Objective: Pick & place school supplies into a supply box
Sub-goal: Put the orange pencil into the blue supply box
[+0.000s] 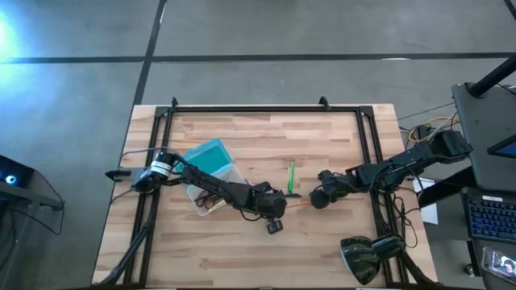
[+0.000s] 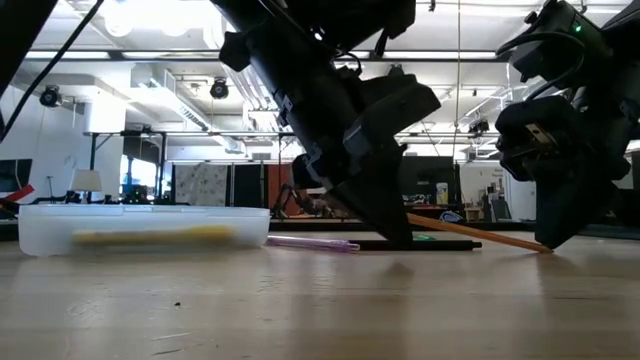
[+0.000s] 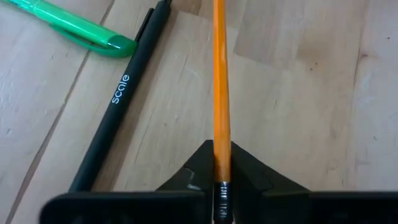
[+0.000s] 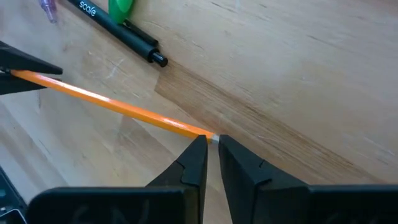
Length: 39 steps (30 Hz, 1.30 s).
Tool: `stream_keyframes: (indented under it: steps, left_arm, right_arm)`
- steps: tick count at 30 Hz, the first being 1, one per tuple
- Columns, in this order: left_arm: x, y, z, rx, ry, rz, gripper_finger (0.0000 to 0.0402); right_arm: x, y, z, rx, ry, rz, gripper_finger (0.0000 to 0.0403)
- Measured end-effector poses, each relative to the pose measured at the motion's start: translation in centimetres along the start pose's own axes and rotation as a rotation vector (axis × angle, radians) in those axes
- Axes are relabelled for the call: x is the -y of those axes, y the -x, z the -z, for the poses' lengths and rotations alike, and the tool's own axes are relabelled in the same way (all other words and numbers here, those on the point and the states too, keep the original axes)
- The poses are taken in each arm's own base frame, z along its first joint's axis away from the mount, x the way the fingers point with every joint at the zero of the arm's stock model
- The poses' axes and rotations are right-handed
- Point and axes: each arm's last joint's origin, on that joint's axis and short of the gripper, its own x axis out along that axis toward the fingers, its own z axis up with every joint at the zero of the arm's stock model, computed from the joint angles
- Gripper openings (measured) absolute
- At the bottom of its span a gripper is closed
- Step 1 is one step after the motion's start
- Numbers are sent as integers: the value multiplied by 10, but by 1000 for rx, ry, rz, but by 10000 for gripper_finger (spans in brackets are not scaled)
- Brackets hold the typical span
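Observation:
An orange pencil (image 3: 219, 74) lies slanted between my two grippers at the table's middle. My left gripper (image 3: 221, 163) is shut on it. My right gripper (image 4: 212, 146) is shut, with its fingertips right at the pencil's tip (image 4: 210, 137). A black pen (image 3: 118, 106) and a green marker (image 1: 291, 177) lie flat on the wood just beyond. The supply box stands open at the left: its whitish tray (image 2: 140, 232) holds a yellow stick and red-handled scissors (image 1: 211, 201), and the turquoise lid (image 1: 208, 155) lies behind it. My left gripper pinches the pencil between its two fingers, just ahead of the metal band at its eraser end (image 3: 221, 171). The fingers slant down from the table's left, and the pencil runs on ahead of them. That end is raised; the tip (image 2: 543, 248) rests on the table. My right gripper stands shut at the pencil's tip; whether it touches it, I cannot tell.
A thin purple pen (image 2: 310, 242) lies between the tray and the pencil. Black frame rails (image 1: 266, 108) run along the table's far and side edges. A dark lamp head (image 1: 363, 259) sits at the near right corner. Bare wood lies toward the near edge (image 1: 242, 258).

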Motion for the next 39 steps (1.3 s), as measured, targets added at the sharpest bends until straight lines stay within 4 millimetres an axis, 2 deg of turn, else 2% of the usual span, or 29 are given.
stream_keyframes:
  steps: [7,13,16,20,22,28,33,36,39]
  left_arm:
    - [-1,0,3,-27,2,-15,5]
    - [-2,5,6,-83,21,-49,4]
    - [1,18,0,-63,21,-67,3]
    - [2,50,-9,-18,46,-115,3]
    - [0,67,-7,-34,64,-161,2]
    - [-8,121,28,-124,180,-338,2]
    - [-19,158,68,-105,375,-359,2]
    - [-31,172,92,-110,480,-359,2]
    - [-40,177,113,-174,508,-344,2]
  right_arm:
    - [-5,8,0,8,1,-54,38]
    - [-16,28,-4,95,51,-160,38]
    - [-18,40,-6,184,48,-202,38]
    - [-14,53,-8,281,53,-196,38]
    - [-11,59,-8,309,62,-191,38]
    - [-4,66,-8,340,88,-150,38]
    - [-5,64,-8,341,101,-141,38]
    - [-4,61,-8,336,106,-122,38]
    - [-4,58,-8,327,109,-100,38]
